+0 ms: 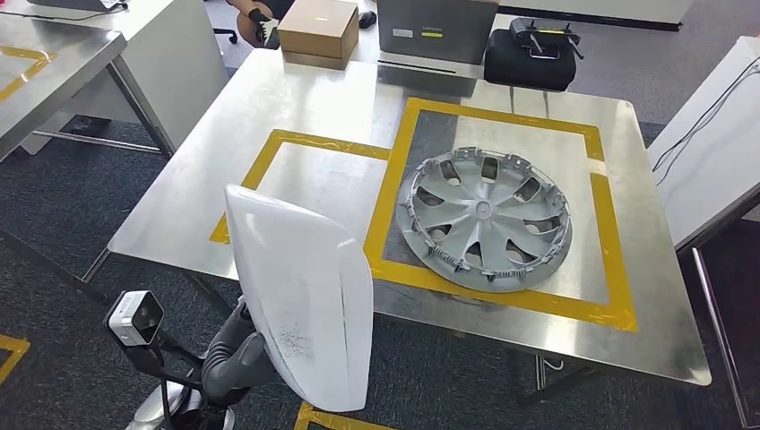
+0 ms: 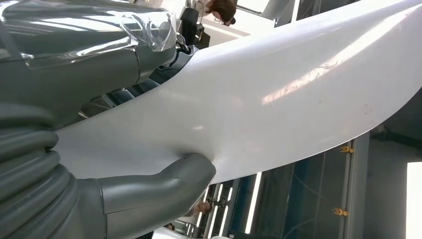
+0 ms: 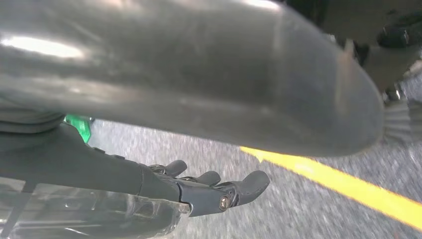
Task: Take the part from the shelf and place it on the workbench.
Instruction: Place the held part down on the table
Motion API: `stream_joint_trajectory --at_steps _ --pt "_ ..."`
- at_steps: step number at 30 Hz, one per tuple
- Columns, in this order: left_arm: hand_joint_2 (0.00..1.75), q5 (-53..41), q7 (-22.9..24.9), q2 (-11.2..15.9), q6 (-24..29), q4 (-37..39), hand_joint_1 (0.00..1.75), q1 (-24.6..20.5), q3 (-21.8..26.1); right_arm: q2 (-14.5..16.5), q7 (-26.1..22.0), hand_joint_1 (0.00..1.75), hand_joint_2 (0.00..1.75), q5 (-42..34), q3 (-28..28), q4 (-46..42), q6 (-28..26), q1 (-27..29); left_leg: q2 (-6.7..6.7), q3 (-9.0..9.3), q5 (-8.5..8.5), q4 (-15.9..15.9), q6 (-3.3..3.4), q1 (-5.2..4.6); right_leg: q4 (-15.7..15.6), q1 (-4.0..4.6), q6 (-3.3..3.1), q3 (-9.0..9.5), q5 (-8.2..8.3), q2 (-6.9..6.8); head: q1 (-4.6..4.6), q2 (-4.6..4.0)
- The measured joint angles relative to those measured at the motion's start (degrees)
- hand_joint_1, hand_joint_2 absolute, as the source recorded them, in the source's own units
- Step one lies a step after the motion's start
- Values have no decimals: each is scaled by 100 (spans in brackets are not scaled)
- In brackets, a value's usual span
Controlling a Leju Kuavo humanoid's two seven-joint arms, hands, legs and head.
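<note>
The left hand (image 1: 240,356) held a large white curved part (image 1: 305,300) upright in front of the near edge of the desk (image 1: 296,107), low in the head view at about 7 o'clock from the desk's middle. The part's top edge overlapped the desk's near rim in that view; whether it touched the rim could not be told. In the left wrist view the grey thumb (image 2: 169,181) pressed against the glossy white surface (image 2: 278,99), with the darker fingers on the other side of the panel, so the hand was clamped on the part.

On the desk lay a silver wheel cover (image 1: 488,218), flat inside a yellow taped rectangle (image 1: 502,296), at about 3 o'clock from the top of the part. A smaller yellow taped outline (image 1: 269,148) lay beside it toward 9 o'clock. Along the far edge, at 12 o'clock, stood a brown cardboard box (image 1: 318,29), a grey case (image 1: 435,31) and a black bag (image 1: 531,55). A person's hand (image 1: 254,20) showed just beyond the cardboard box.

The right hand (image 3: 214,189) hung over grey floor (image 3: 298,209) crossed by a yellow line (image 3: 348,186). Its dark fingers (image 3: 251,184) were loosely extended and lightly curled, holding nothing.
</note>
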Motion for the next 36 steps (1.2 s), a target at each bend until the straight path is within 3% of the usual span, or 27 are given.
stream_joint_trajectory --at_steps 2,4,5,6,8,10,11,13,15,17,19,20,21,23,25,28,30,31,34,35,36 --pt "175 -6 -14 4 40 -2 175 -7 3 -1 -5 0 0 1 6 0 -4 -21 154 1 38 -49 33 -9 670 16 -45 -332 -311 -329 14 0" --pt "175 -7 -24 14 76 -3 175 -8 6 -6 -13 0 0 2 15 0 -8 -44 324 -21 43 -46 40 -28 1402 1 -40 -662 -580 -460 18 0" --pt "175 -7 -25 18 89 -3 175 -7 4 -9 -16 0 0 2 25 0 -9 -46 401 -26 43 -44 39 -32 1504 -8 -3 -687 -597 -479 18 0" --pt "175 -7 -27 18 96 -3 175 -8 3 -12 -16 0 0 2 37 1 -10 -46 473 -27 42 -40 36 -33 1357 -17 50 -585 -529 -502 18 0" --pt "175 -7 -29 17 100 -3 175 -12 2 -20 -19 0 0 2 54 2 -12 -51 595 -24 24 -14 8 -42 519 -22 129 -103 -272 -682 20 0" --pt "175 -7 -31 18 101 -4 175 -19 3 -27 -27 0 0 1 60 2 -13 -63 691 -27 -7 26 -48 -77 -118 10 102 257 -105 -850 15 0" --pt "175 -7 -32 20 102 -4 175 -21 2 -28 -31 0 0 0 64 2 -13 -67 731 -28 -15 39 -74 -94 -214 28 61 305 -85 -874 11 0" --pt "175 -7 -33 24 101 -8 175 -25 0 -29 -34 0 0 -5 82 2 -11 -57 775 -25 -23 51 -123 -89 -205 14 -4 291 -55 -768 2 0" --pt "175 -7 -34 28 98 -20 175 -29 -1 -25 -34 0 0 -20 101 2 -8 -45 578 -84 -162 214 -190 -50 -216 -35 -66 285 -30 -696 1 0" --pt "175 -13 -36 40 95 -34 175 -28 -1 -22 -34 0 0 -43 111 2 -7 -53 281 -353 -537 839 -246 -18 -221 -53 -126 272 -12 -643 -3 0" --pt "175 -34 -41 55 97 -38 175 -20 -3 -22 -34 0 0 -74 122 2 -5 -60 181 -708 -865 1613 -264 -8 -219 -36 -159 254 1 -589 -2 0" --pt "175 -54 -45 63 104 -38 175 -15 -3 -22 -34 0 0 -91 130 2 -5 -57 174 -789 -882 1783 -264 -6 -217 -30 -163 249 4 -560 -2 0" --pt "175 -72 -54 71 115 -38 175 -13 -3 -21 -33 0 0 -108 137 2 -4 -52 174 -750 -780 1704 -255 -6 -215 -26 -165 250 8 -533 -2 0" --pt "175 -123 -86 87 145 -42 175 -13 -2 -17 -33 0 0 -146 147 2 -3 -44 162 -388 -372 977 -220 -3 -212 -26 -158 261 12 -481 -3 0" --pt "175 -169 -123 99 178 -47 175 -15 1 -13 -33 0 0 -191 155 1 -2 -46 141 -56 -124 290 -181 -15 -201 5 -127 249 28 -444 0 0" --pt "175 -227 -150 111 216 -58 175 -15 6 -15 -36 0 0 -240 184 2 -2 -39 138 -23 -79 110 -110 -48 -207 16 -37 197 75 -428 1 0" --pt "175 -252 -158 114 220 -78 175 -17 8 -16 -38 0 0 -257 207 1 -2 -29 156 -30 -21 61 -34 -33 -101 6 -1 123 12 -445 7 0" --pt "175 -259 -163 111 221 -89 175 -17 9 -16 -39 0 0 -261 217 1 -2 -29 167 -35 6 37 2 -21 111 4 -7 18 -105 -457 10 0" --pt "175 -268 -171 110 222 -98 175 -14 6 -15 -43 0 0 -268 244 0 -2 -25 197 -90 42 30 49 -36 1311 -1 -44 -527 -617 -476 14 0" --pt "175 -269 -171 111 222 -97 175 -12 4 -18 -43 0 0 -270 248 0 -2 -18 203 -103 50 32 52 -43 1553 -3 -24 -623 -694 -476 15 0" --pt "175 -270 -171 111 222 -97 175 -11 3 -20 -43 0 0 -272 250 0 -2 -10 205 -109 55 34 49 -46 1538 -7 15 -586 -673 -479 15 0"
